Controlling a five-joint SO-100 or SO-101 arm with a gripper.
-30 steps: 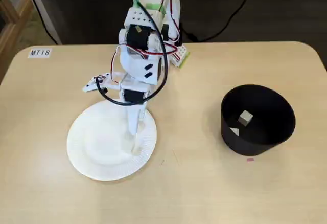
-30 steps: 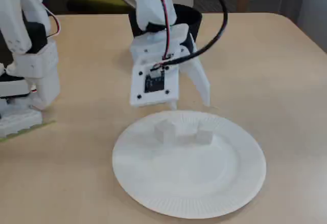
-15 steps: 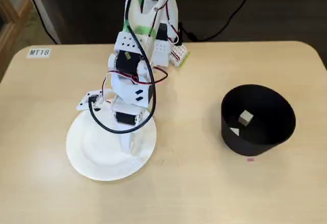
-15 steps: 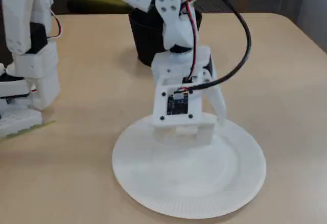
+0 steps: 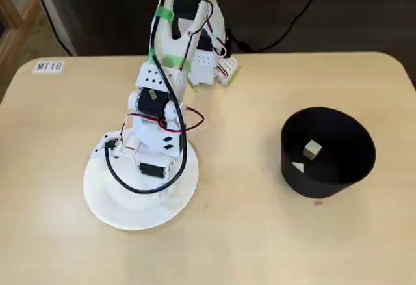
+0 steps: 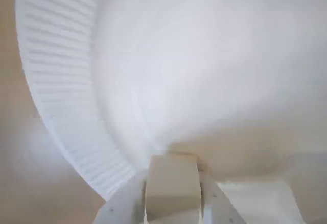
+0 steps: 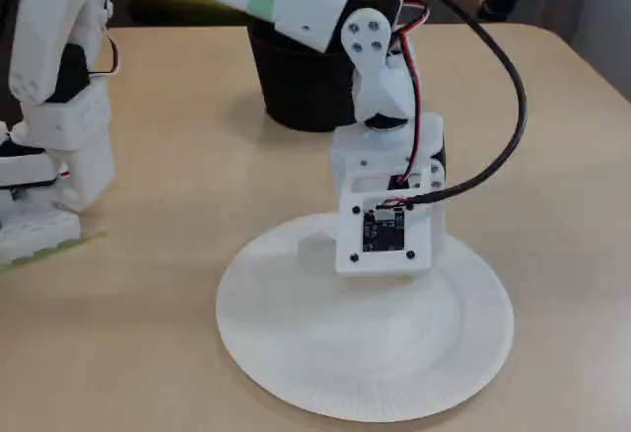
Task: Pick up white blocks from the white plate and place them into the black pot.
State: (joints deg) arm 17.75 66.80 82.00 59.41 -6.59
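Note:
The white plate (image 5: 107,200) (image 7: 375,383) lies at the left of the table, and its ribbed rim (image 6: 61,106) curves down the left of the wrist view. My gripper (image 6: 172,170) is down on the plate with one cream white block (image 6: 172,188) held tight between its two fingers (image 6: 122,208). In a fixed view the arm covers the gripper (image 5: 162,190), and in the other fixed view the wrist camera module (image 7: 385,230) hides it. The black pot (image 5: 325,174) (image 7: 296,87) stands to the right with a white block (image 5: 312,149) and a second pale piece (image 5: 298,166) inside.
The arm's white base (image 5: 208,64) (image 7: 49,146) stands at the table's far edge behind the plate. A label reading MT18 (image 5: 50,66) sits at the far left corner. A small pink mark (image 5: 318,202) lies in front of the pot.
The arm has leaned forward and lowered onto the plate. The fingers, spread a second ago above the plate's edge, now sit against a block.

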